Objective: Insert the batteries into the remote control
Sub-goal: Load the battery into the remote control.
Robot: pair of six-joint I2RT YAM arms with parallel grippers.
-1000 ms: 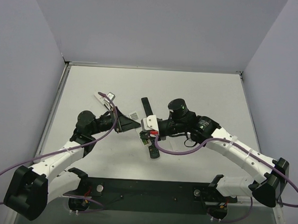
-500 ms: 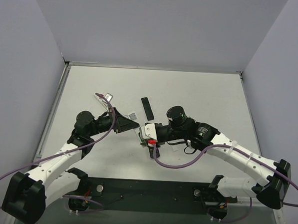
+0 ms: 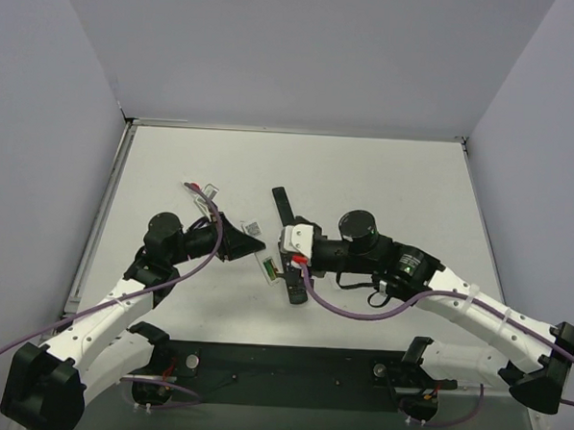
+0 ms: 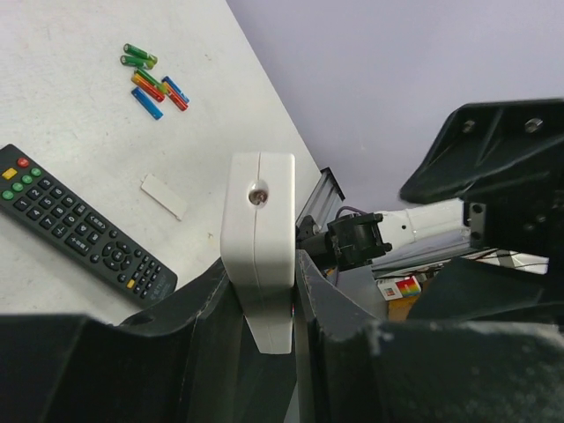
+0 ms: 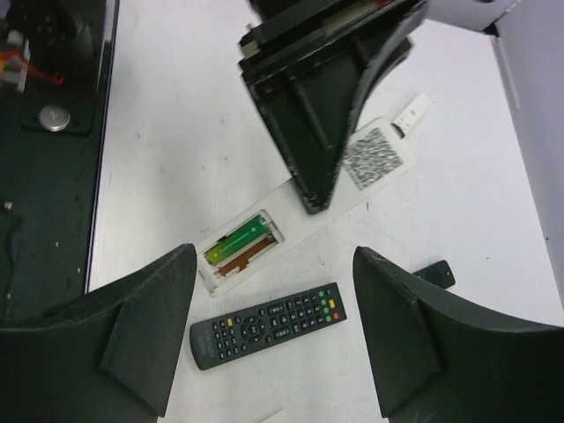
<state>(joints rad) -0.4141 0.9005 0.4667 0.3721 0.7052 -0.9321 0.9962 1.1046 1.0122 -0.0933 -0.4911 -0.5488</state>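
My left gripper [image 4: 262, 282] is shut on the white remote control [image 4: 258, 220], pinching its edges. In the right wrist view the remote control [image 5: 304, 204] lies back up, its battery bay uncovered. One green battery [image 5: 236, 242] lies in the bay and the slot beside it shows bare brown. My right gripper [image 5: 278, 308] hovers open just above the bay with nothing between its fingers. Several loose batteries [image 4: 152, 79] with green, red and blue wrappers lie on the table beyond. From above, the left gripper [image 3: 241, 240] and the right gripper [image 3: 286, 261] meet at the remote control [image 3: 265, 264].
A black remote [image 5: 269, 324] with coloured buttons lies just beside the white one, also seen as the black remote [image 3: 294, 285]. A small white cover piece [image 4: 165, 196] rests on the table. A black strip [image 3: 284, 203] lies behind the grippers, and a white strip [image 3: 202, 186] at far left.
My right gripper has opened and pulled back from the battery bay, leaving the green battery in it. The left gripper keeps its grip on the remote control.
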